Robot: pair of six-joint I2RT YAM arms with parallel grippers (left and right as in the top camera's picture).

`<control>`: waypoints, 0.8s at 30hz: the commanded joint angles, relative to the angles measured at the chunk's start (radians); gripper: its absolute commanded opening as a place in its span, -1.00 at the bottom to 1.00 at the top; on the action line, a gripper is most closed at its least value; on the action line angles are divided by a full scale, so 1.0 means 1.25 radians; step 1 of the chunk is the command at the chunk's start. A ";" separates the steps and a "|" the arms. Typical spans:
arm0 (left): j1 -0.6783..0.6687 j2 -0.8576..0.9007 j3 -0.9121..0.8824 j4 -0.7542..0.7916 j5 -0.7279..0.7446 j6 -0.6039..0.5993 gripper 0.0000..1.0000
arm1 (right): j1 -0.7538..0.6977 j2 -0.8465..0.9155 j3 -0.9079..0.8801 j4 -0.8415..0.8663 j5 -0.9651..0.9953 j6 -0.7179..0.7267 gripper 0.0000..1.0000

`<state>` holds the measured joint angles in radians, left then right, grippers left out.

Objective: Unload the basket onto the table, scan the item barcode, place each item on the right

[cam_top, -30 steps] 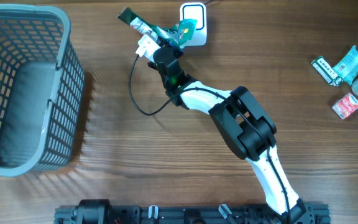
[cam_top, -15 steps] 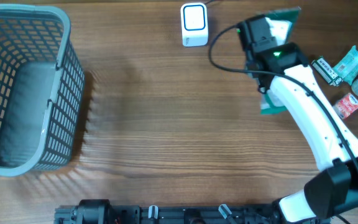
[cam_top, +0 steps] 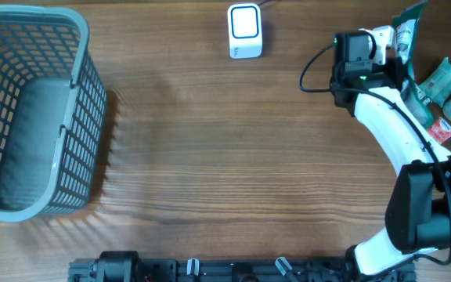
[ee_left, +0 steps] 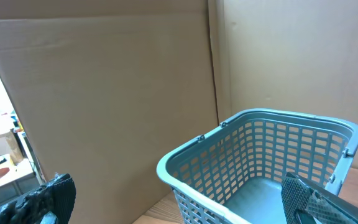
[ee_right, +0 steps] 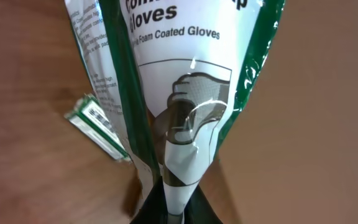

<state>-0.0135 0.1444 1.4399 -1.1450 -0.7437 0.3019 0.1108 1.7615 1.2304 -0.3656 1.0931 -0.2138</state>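
Left wrist view shows the left end effector [ee_left: 179,208] spread and empty, looking over the basket [ee_left: 185,163] at the left. At the far right of the table [cam_top: 210,157], the right end effector [ee_right: 169,210] is pressed together on the middle of the glove packet [ee_right: 185,93], whose film creases at the pinch. It looks light, floppy and slick, so that bunched fold at the middle suits a grip. The white scanner [cam_top: 245,31] sits at the far centre, well apart. Where the barcode lies I cannot tell.
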 commanded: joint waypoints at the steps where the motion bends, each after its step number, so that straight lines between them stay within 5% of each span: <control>1: 0.004 -0.003 -0.001 0.002 -0.002 0.006 1.00 | -0.036 0.006 0.004 -0.013 0.135 0.037 -0.91; 8: 0.004 -0.003 -0.001 0.002 -0.002 0.006 1.00 | -0.211 -0.069 0.004 -0.239 0.063 0.420 -0.92; 13: 0.004 -0.003 -0.001 0.002 -0.002 0.006 1.00 | -0.446 -0.073 0.004 -0.417 -0.053 0.692 -0.91; 18: 0.004 -0.003 -0.001 0.002 -0.002 0.006 1.00 | -0.623 -0.045 0.004 -0.350 -0.236 0.678 -0.91; 23: 0.004 -0.003 -0.001 0.002 -0.002 0.006 1.00 | -0.659 0.070 0.004 -0.251 -0.402 0.653 -0.90; 24: 0.004 -0.003 -0.001 0.002 -0.002 0.006 1.00 | -0.660 0.081 0.004 -0.243 -0.399 0.653 -0.73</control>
<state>-0.0135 0.1444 1.4399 -1.1450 -0.7437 0.3019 -0.7143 1.7905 1.2331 -0.6914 0.6773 0.6029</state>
